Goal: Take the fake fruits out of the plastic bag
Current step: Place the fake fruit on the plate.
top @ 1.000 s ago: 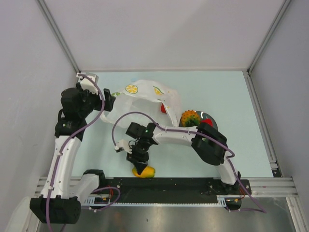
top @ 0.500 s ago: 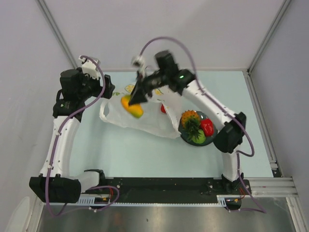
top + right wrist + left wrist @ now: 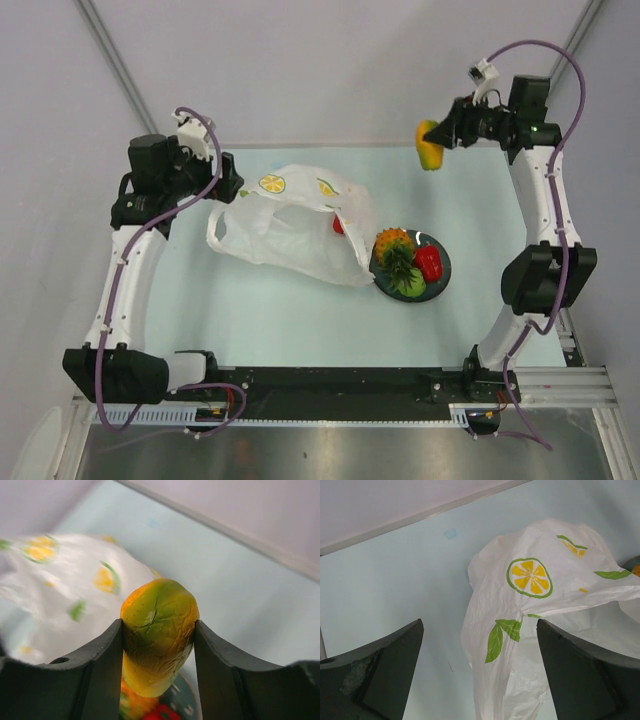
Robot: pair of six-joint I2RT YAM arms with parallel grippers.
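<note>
The plastic bag (image 3: 290,225), white with citrus prints, lies left of centre; it also shows in the left wrist view (image 3: 535,610). A small red fruit (image 3: 338,226) shows at its right side, through or at the mouth. My left gripper (image 3: 228,180) is open at the bag's far left end, held high with nothing between its wide jaws (image 3: 480,680). My right gripper (image 3: 445,133) is shut on the yellow-orange mango (image 3: 430,144), held high at the back right (image 3: 157,615). The pineapple (image 3: 393,245), the green fruit (image 3: 408,283) and the red pepper (image 3: 429,262) lie on the dark plate (image 3: 441,283).
The plate touches the bag's right end. Grey walls and metal rails (image 3: 340,145) border the table on the back and sides. The black base rail (image 3: 340,385) runs along the near edge.
My right arm has swung with the mango from the near edge, over the bag, up to the back right corner. The left gripper has shifted slightly and the bag has settled.
</note>
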